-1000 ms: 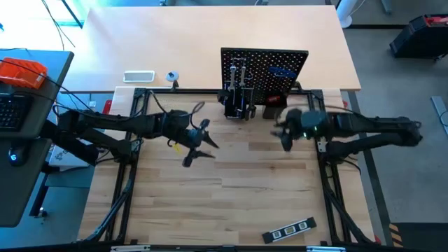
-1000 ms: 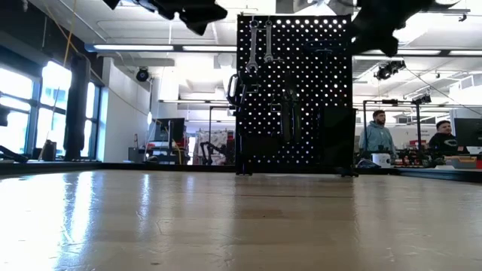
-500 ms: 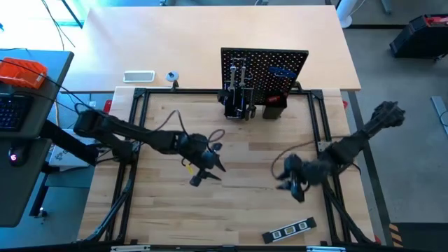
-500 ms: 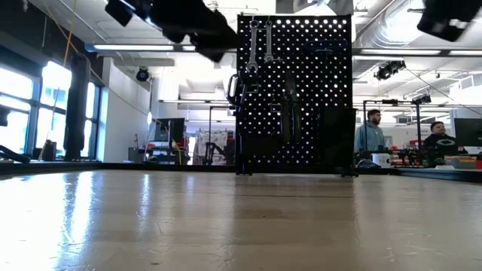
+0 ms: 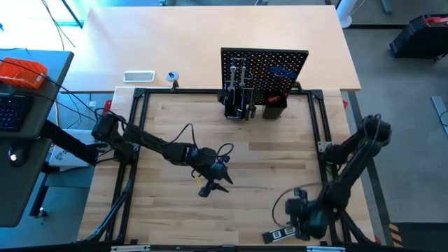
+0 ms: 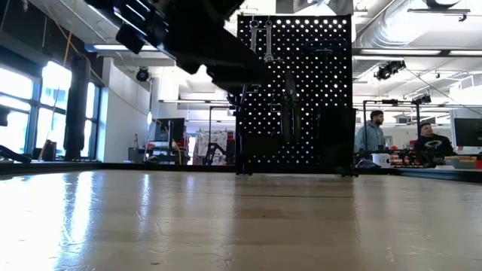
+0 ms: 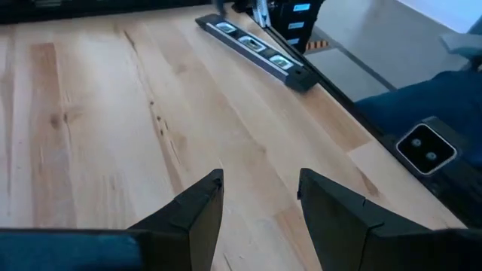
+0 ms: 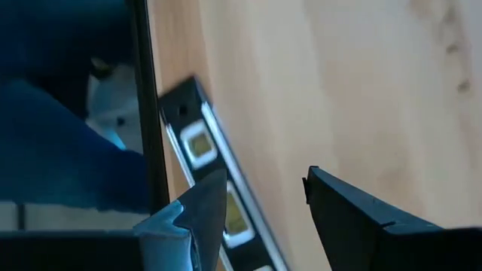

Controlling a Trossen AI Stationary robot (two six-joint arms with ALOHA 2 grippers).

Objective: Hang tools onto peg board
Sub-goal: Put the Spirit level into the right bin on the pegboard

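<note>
Right end effector open over level — slim, black, windowed

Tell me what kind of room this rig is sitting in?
Most likely a robotics lab or open workshop. Beyond the wooden table and the peg board, the low view shows exposed ceiling ducts, large windows and two people seated at workstations with monitors.

The upright black perforated peg board stands at the far edge of the wooden table. Two silver wrenches hang on it, with black holder boxes at its base. The long black level lies flat, well apart from the board, at the table's near edge.
</note>
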